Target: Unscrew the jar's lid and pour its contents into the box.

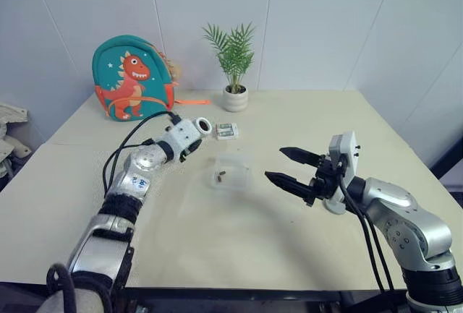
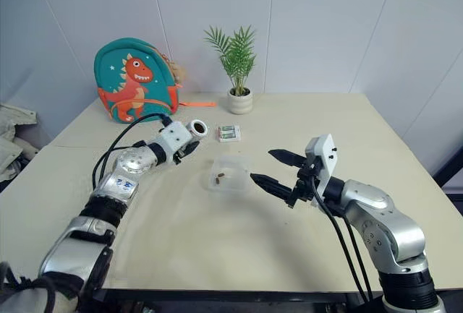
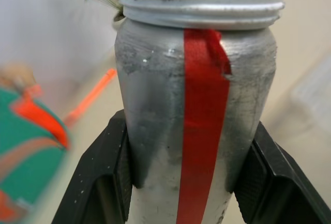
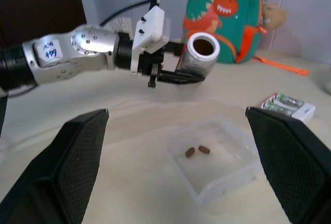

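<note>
Right wrist view: pour looks done, jar open in the left hand

Left hand [image 4: 178, 75] clamped on the jar [image 4: 201, 54], held tilted above the desk [image 1: 231, 241] towards its far left side, mouth open, no lid on it. Two brown bits of contents [image 4: 197, 151] lying in the box [image 4: 214, 168] near mid-desk. Right hand [image 1: 287, 166] spread wide and empty just beside the box. Judged nearly finished: unscrewing and pouring apparently complete, only setting the jar down left.
</note>
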Controlling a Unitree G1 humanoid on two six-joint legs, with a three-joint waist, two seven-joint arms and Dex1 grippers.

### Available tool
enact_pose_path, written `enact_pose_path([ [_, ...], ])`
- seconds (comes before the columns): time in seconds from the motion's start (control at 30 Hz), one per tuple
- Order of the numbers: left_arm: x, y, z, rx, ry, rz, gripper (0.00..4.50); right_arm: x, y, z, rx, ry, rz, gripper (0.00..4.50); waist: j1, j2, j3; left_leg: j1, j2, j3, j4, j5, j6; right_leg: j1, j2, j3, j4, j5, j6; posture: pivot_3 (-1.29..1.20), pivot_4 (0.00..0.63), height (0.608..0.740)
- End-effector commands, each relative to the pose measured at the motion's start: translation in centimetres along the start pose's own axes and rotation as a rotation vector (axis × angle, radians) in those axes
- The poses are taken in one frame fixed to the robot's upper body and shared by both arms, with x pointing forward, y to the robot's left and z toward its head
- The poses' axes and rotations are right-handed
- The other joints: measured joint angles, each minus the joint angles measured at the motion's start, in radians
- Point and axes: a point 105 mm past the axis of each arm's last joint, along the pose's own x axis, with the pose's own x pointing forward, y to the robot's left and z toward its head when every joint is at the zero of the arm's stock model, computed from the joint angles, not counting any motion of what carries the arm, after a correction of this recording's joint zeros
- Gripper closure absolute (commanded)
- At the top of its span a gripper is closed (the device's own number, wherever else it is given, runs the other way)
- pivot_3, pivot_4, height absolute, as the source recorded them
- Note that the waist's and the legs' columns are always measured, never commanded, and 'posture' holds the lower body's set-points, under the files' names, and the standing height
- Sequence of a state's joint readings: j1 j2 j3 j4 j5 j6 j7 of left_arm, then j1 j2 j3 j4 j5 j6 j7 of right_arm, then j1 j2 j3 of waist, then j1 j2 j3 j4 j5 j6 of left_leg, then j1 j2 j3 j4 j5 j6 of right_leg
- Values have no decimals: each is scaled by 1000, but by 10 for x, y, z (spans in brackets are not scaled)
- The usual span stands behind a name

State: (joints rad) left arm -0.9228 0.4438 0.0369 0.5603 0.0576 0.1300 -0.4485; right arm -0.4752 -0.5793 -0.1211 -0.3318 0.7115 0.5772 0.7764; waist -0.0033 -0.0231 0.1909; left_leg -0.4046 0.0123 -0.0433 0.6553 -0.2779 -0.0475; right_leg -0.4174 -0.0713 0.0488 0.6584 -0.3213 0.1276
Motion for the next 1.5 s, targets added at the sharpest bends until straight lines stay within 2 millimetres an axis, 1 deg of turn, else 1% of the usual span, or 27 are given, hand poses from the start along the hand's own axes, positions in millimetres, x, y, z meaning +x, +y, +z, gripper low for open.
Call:
enact_pose_path([
  [0.03,-22,27,1,-304,-44,138,2402,2,9,16,-46,-30,52,14,-5,0,0,0,0,0,0,0,0,0,0,0,0,0,0,0,150,740],
  [0.2,-51,48,-30,-558,-56,326,2402,7,16,16,-46,-30,92,14,-8,0,0,3,0,-1,5,1,0,1,0,1,3,0,-1,0,150,740],
  [0.3,-64,53,-49,-548,-22,358,2402,11,19,16,-48,-28,118,14,-8,0,0,4,0,-2,7,1,0,3,1,0,3,2,-2,0,150,740],
  [0.37,-74,59,-66,-547,4,405,2402,14,22,15,-53,-24,137,14,-6,0,0,4,0,-2,7,1,0,4,1,0,2,4,-2,0,150,740],
  [0.43,-80,61,-82,-520,50,426,2402,17,24,15,-56,-23,151,14,-5,0,0,5,0,-2,7,2,0,5,1,0,1,5,-2,0,150,740],
  [0.5,-88,67,-90,-510,22,474,2402,19,27,13,-60,-21,163,14,-4,0,0,6,0,-2,7,2,0,6,1,0,1,5,-2,0,150,740],
  [0.57,-92,68,-98,-483,23,480,2402,21,29,11,-64,-14,174,14,-1,0,0,7,0,-2,7,2,0,7,1,0,0,5,-2,0,150,740],
  [0.63,-93,65,-103,-443,17,456,2402,22,31,8,-70,-4,186,14,0,0,0,7,0,-2,7,2,0,7,1,0,0,5,-2,0,150,740],
  [0.87,-100,53,-129,-428,45,432,2402,21,35,-2,-114,47,227,14,-1,0,0,7,0,-1,6,1,0,7,0,0,-2,5,-2,0,150,740],
  [0.93,-102,50,-132,-427,35,427,1665,21,36,-3,-123,54,234,0,-2,0,0,7,0,-1,5,1,0,7,0,0,-1,5,-2,0,150,740],
  [1.0,-104,49,-135,-425,39,430,1177,21,36,-4,-130,59,239,0,-2,0,0,9,0,0,4,1,0,8,0,0,-1,5,-2,0,150,740],
  [1.1,-107,49,-137,-425,38,435,219,20,35,-3,-135,61,243,0,-2,0,0,9,0,-1,4,1,0,8,0,0,-2,6,-2,0,150,740],
  [1.13,-107,48,-137,-423,37,434,13,20,35,-3,-135,61,244,0,-1,0,0,9,0,-1,4,1,0,8,0,0,-2,6,-2,0,150,740],
  [1.3,-112,47,-134,-401,28,432,13,20,35,-3,-134,61,246,0,-2,0,0,9,0,-1,2,1,0,8,0,0,-4,6,-2,0,150,740],
  [1.4,-121,46,-130,-379,24,437,13,19,34,-3,-132,62,242,0,-5,0,0,9,1,0,-1,1,0,7,0,0,-5,6,-2,0,150,740],
  [1.5,-135,47,-125,-365,23,436,13,16,34,-4,-131,64,235,0,-4,0,0,11,1,1,-4,2,0,7,0,0,-6,5,-3,0,150,740],
])
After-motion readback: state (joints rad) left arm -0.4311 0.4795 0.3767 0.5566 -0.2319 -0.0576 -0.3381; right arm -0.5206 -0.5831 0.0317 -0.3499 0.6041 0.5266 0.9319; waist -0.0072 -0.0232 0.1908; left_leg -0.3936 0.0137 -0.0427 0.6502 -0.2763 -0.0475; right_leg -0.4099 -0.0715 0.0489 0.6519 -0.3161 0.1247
